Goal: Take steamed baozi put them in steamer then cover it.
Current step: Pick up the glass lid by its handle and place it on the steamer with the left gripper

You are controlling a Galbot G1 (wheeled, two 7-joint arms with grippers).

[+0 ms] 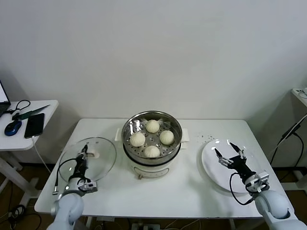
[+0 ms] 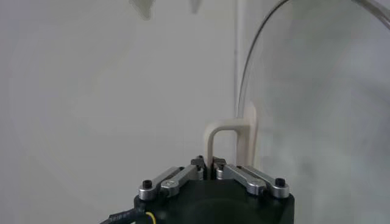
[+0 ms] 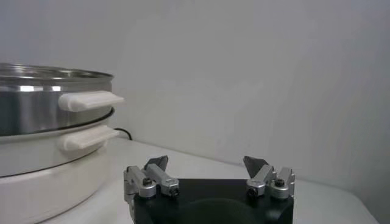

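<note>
Left gripper point(image 2: 209, 163) fingers pinch the cream handle point(image 2: 230, 141) of the glass lid point(image 1: 88, 159), lying left of the steamer point(image 1: 152, 143) holding four baozi point(image 1: 152, 126). Recommended: lift level, centre over rim. Right gripper point(image 1: 230, 153) hovers spread above the plate point(image 1: 211, 167).

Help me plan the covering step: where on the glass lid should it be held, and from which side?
Grip the cream loop handle, coming in level from the front of the table. The cover lies flat on the table, so its thin rim offers little purchase, while the handle stands up as a narrow arch. The left gripper is shut on it; the right gripper hangs open over the plate.
</note>
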